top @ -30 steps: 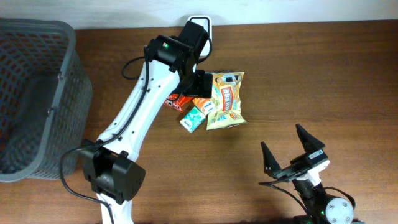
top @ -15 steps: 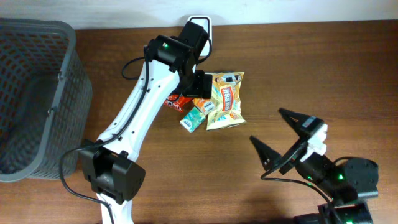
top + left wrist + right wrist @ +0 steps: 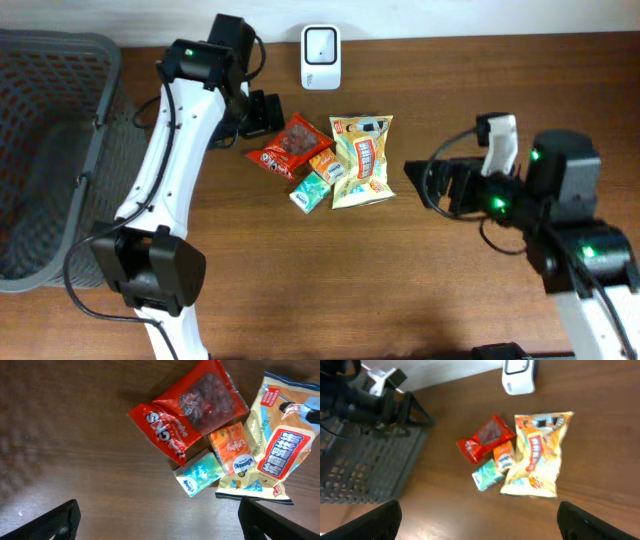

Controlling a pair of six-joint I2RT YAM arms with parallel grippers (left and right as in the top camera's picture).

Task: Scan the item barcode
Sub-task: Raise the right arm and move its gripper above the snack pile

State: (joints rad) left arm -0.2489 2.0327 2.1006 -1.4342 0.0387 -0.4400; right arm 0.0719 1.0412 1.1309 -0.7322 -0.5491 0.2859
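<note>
Overhead: the left gripper hangs open and empty, upper left of centre, just beside the red packet. The right gripper, equally spread, faces the yellow snack bag from the right. The white scanner stands at top centre, apart from them. Nothing is picked yet; the next move likely means gripping one packet and showing its barcode.
</note>
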